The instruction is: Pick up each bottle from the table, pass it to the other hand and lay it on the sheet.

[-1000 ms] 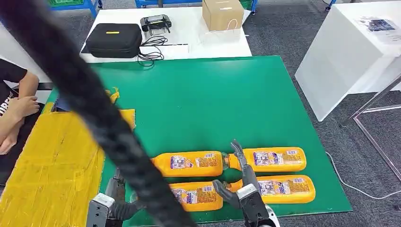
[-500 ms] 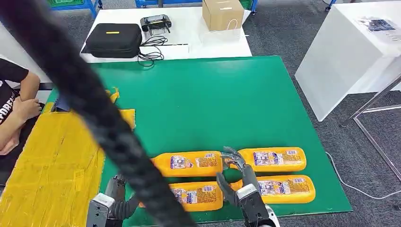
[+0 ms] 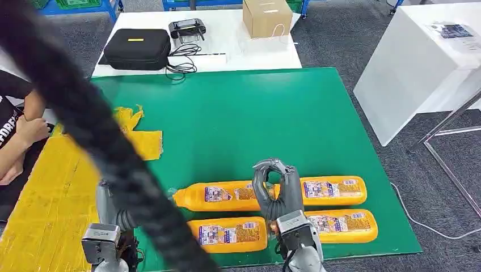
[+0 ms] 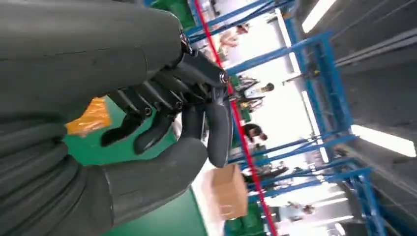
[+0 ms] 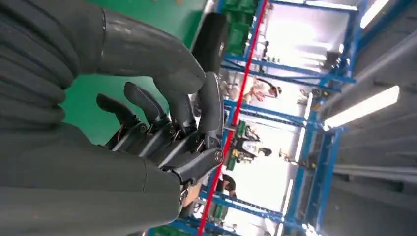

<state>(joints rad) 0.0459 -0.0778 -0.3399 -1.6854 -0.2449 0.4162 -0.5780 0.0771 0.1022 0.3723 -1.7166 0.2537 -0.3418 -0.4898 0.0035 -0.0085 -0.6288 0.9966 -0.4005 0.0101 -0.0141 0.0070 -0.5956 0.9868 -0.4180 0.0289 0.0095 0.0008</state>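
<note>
My right hand [image 3: 276,187] is raised above the green table [image 3: 238,124], over the gap between the two far bottles, with its fingers curled in so that thumb and fingertips meet in a ring; nothing is in it. The right wrist view shows the same: thumb and dark fingers [image 5: 172,118] drawn together, empty. My left hand [image 3: 113,207] is raised at the near left, at the border of the table and the yellow sheet [image 3: 51,198], partly hidden behind a thick black cable [image 3: 96,136] that crosses the head view diagonally. In the left wrist view its fingers [image 4: 167,105] are curled toward the thumb and hold nothing. Four orange bottles lie on their sides on the table in two rows: far left bottle [image 3: 218,196], far right bottle [image 3: 332,190], near left bottle [image 3: 230,234], near right bottle [image 3: 340,225]. None of them is on the sheet, which lies along the table's left side. A person's arm [image 3: 17,141] rests at the left edge. Beyond the green table, a white table [image 3: 227,39] carries a black case [image 3: 136,48], a controller [image 3: 187,26] and a cardboard box [image 3: 266,16].
</note>
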